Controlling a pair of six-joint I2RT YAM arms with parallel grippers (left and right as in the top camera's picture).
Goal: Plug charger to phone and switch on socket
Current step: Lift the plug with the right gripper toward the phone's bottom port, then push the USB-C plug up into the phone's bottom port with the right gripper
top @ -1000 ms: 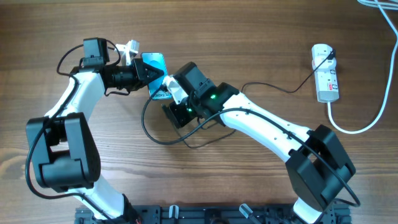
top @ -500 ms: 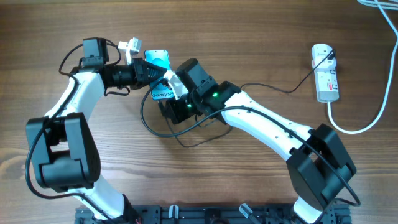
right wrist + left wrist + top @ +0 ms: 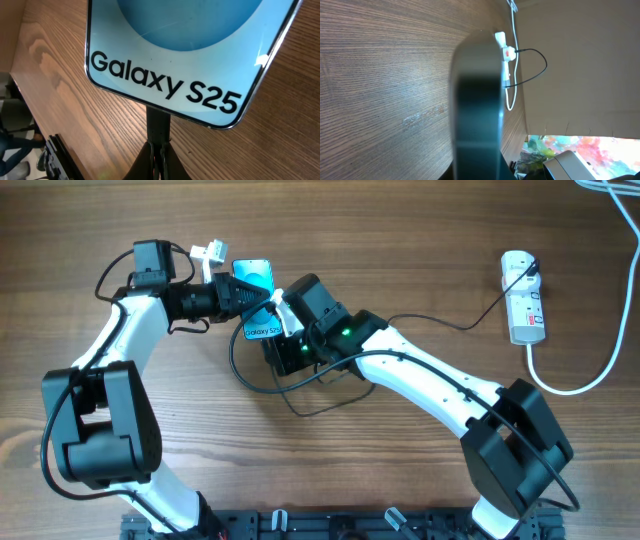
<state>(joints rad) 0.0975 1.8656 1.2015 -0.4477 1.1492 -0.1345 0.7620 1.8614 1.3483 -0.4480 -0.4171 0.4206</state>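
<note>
While the left gripper (image 3: pixel 230 295) is clamping its jaws on the flat glossy phone (image 3: pixel 256 288) above the wood-grain surface (image 3: pixel 400 240), the jaws of the right gripper (image 3: pixel 159 159) are pinching the thin black charger (image 3: pixel 158 125) at the phone's rounded bottom edge, and the white plastic socket (image 3: pixel 524 297) is lying far right.

Brown wood-grain table (image 3: pixel 420 240).

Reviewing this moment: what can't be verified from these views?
Overhead: the socket is too small to tell whether it is on or off.
Right wrist: the phone hides its port behind its bottom edge, so whether the charger tip is seated is unclear.
Left wrist: the phone's blurred edge blocks the middle.
</note>
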